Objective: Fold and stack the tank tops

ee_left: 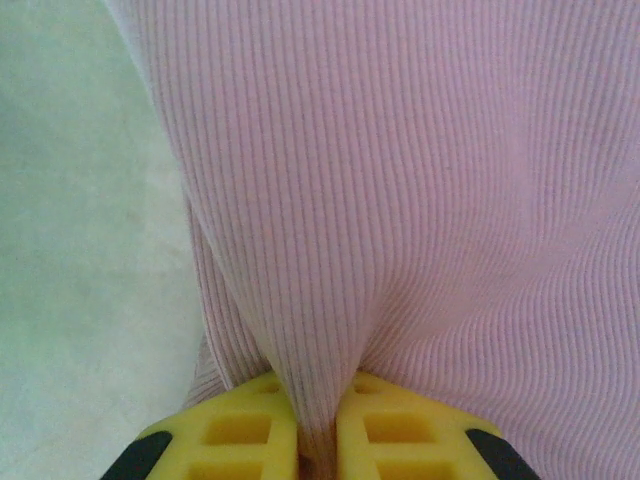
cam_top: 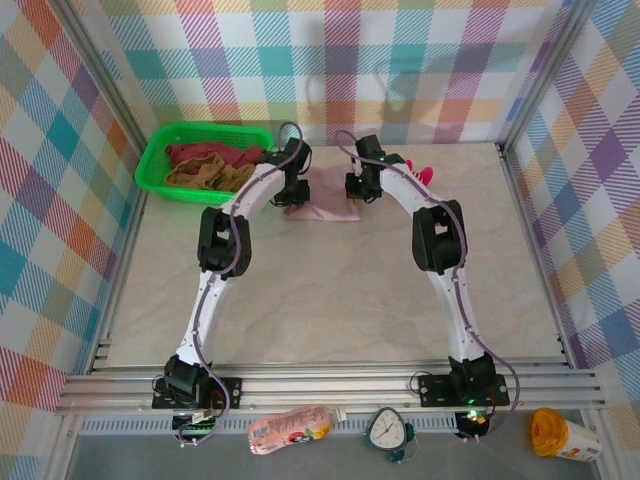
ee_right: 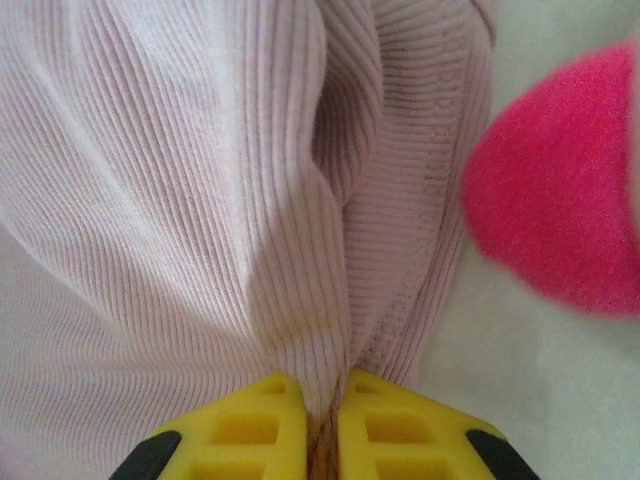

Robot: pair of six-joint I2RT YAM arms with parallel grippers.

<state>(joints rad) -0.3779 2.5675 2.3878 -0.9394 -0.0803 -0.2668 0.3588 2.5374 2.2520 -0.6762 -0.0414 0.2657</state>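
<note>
Pink tank top (cam_top: 325, 208) sits at the far middle of the table (cam_top: 330, 300), between our two arms | left gripper (ee_left: 318, 400) pinches a fold of it | right gripper (ee_right: 325, 395) pinches its hem, near a pink toy (ee_right: 560, 190) | we see tan top (cam_top: 205, 178) and maroon top (cam_top: 205, 153) in the green basket (cam_top: 150, 165)

The held tank top (cam_top: 325, 210) lies on the table (cam_top: 330, 300) at the far middle. My left gripper (ee_left: 317, 405) pinches its left edge, my right gripper (ee_right: 322, 400) its right edge. The plush toy (cam_top: 425, 176) lies just right of it. In the basket (cam_top: 205, 127), far left, the rear tank top (cam_top: 205, 153) lies behind the front tank top (cam_top: 205, 178).
</note>
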